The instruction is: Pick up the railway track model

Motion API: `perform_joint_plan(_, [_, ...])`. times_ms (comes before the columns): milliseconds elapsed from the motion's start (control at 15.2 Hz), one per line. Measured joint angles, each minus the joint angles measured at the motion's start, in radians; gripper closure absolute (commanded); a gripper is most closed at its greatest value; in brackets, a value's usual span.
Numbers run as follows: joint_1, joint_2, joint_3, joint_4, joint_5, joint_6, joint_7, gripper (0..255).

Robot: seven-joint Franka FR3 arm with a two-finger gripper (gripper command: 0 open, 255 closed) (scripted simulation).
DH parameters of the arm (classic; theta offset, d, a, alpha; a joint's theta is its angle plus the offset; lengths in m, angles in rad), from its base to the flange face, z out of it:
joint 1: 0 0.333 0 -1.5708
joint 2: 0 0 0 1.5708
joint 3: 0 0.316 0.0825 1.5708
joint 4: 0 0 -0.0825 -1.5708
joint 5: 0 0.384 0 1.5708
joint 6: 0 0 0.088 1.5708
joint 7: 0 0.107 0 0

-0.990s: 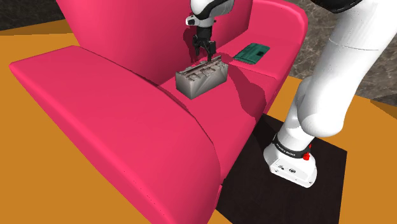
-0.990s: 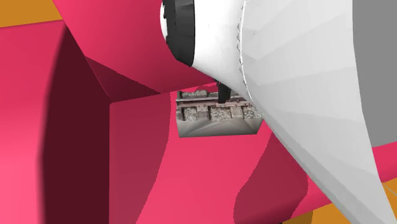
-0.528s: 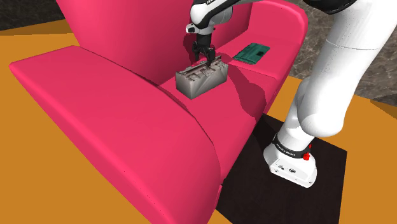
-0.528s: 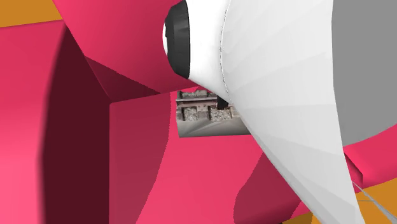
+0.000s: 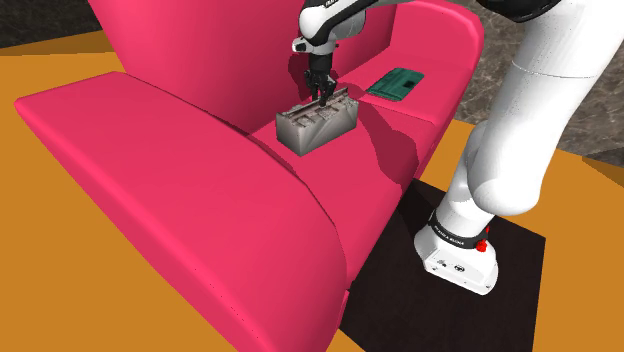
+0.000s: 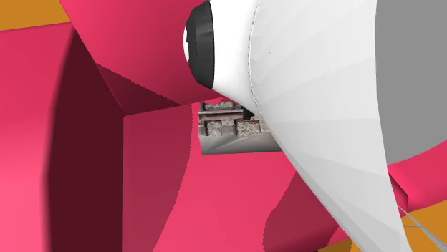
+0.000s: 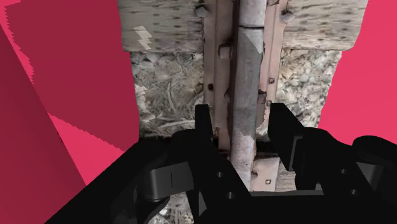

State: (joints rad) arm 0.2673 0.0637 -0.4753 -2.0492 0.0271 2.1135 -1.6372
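End effector [image 7: 242,118] open around rail [image 7: 245,76] of railway track model [image 5: 318,122] on sofa [image 5: 180,190] | close and check grip is firm | lift straight up, slowly, level.

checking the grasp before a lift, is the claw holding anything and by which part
Not yet: the claw straddles the track's rail, with gaps on both sides. The track rests on the sofa, not yet lifted.

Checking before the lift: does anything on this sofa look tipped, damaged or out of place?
Nothing stands out. The railway track model rests flat on the pink sofa seat, gripper at its rail; a green object lies apart from it.
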Motion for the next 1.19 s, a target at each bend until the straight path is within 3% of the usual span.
perform_joint_plan(1188, [0.004, -0.05, 0.001, 0.134, -0.028, -0.186, 0.019, 255])
